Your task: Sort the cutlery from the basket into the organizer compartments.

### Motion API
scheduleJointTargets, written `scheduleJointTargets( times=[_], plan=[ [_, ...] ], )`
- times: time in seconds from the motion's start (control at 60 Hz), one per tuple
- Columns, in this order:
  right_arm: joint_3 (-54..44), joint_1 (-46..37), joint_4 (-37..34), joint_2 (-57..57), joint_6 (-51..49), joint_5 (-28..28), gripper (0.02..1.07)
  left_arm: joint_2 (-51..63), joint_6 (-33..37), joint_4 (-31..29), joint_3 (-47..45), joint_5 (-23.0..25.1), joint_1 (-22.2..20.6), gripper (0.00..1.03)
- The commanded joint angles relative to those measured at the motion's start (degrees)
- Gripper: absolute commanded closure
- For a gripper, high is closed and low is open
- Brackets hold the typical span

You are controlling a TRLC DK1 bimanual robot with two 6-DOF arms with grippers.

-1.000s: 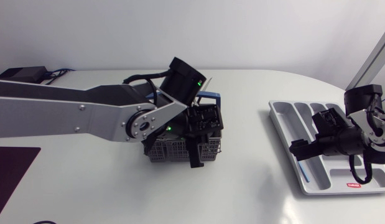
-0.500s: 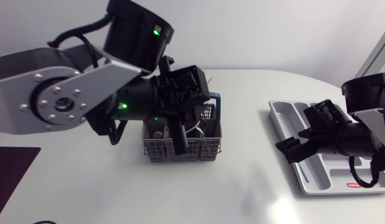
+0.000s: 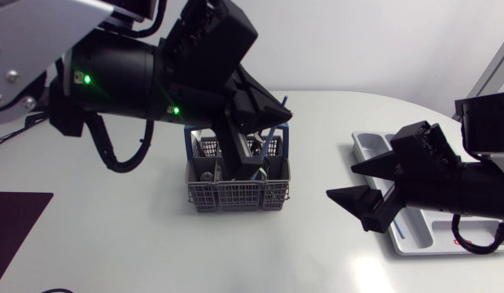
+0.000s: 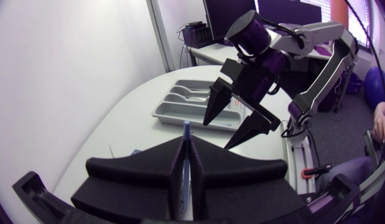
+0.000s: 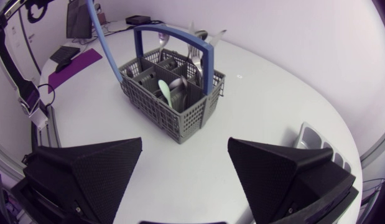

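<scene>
Your table (image 3: 138,244) carries the two things that matter, the basket (image 3: 235,195) near the middle and the organizer (image 3: 374,148) well apart from it toward your right side.

Your left arm (image 3: 129,77) hangs high over the basket. The left gripper (image 4: 186,149) is pinched narrow on a thin blue piece of cutlery (image 4: 186,129), which pokes out above and below the fingertips. In the right wrist view the piece slants steeply up from the basket's far corner. You cannot tell from here whether its lower end has cleared the rim.

Your right gripper (image 3: 343,181) stands wide and holds nothing. It sits between basket and organizer with its fingers pointing at the basket.

That is the relation to watch. The organizer lies ahead of the left gripper, beyond the right gripper, which is in the direct line. The right arm is much the nearer to the compartments. The blue piece's long axis stands steeply across the fingers, while the organizer's long slots lie flat. You would probably need to swing round the right gripper, or pass the piece to it, and turn it to match a slot.

A small red label (image 3: 463,241) sits at the organizer's near corner, too small to read. No other writing shows.
</scene>
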Motion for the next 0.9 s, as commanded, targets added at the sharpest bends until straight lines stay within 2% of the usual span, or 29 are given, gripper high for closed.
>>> scheduleJointTargets(
  times=[0.0, 0.333, 0.6, 0.883],
  plan=[
    [2.12, 1.67, 1.50, -0.28, 2.24, -1.63, 0.08, 2.63, -6.33, -0.68, 3.20, 3.84, 1.91, 1.00],
    [6.08, 8.43, 5.63, 4.11, 4.44, -6.12, 0.14, 7.55, -17.05, -0.85, 6.81, 18.43, 6.56, 1.00],
    [10.91, 10.72, 5.36, 9.30, 6.19, -7.52, 0.18, 9.04, -21.27, 2.05, 6.72, 20.10, 6.91, 1.00],
    [12.14, 11.07, 5.36, 11.14, 6.81, -8.75, 0.48, 9.75, -24.52, 5.65, 6.81, 20.10, 7.09, 1.00]
  ],
)
